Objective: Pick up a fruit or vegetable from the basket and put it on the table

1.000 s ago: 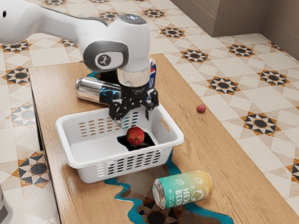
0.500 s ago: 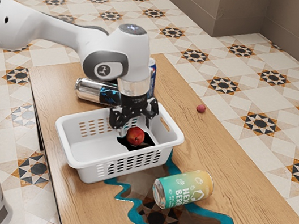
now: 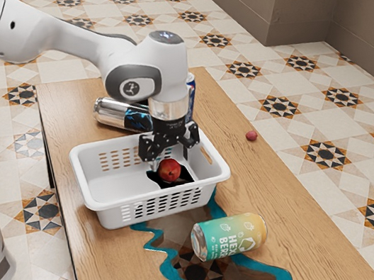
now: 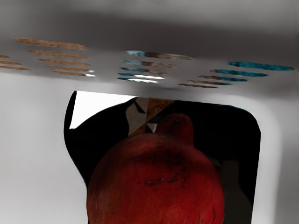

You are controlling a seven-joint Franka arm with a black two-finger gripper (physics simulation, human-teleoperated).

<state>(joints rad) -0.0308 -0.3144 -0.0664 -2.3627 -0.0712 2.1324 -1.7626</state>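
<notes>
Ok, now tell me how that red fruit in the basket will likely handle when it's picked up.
The red fruit looks nearly round, so it would probably roll if nudged. Its skin looks mostly smooth and taut, so I'd expect it to be firm, perhaps a little slippery. The knob at one end may make its roll uneven.

White arm [image 3: 58, 33], dark-ringed joint [image 3: 131, 87]; black gripper [image 3: 171, 158]

Basket [image 3: 108, 206] white. Fruit [image 4: 156, 182] red, dark-flecked. Table [image 3: 112, 274] wood-brown, teal-streaked. Berry can [image 3: 230, 236] teal to yellow, white-lettered. Floor [image 3: 346, 189] cream, orange-and-black stars.
</notes>
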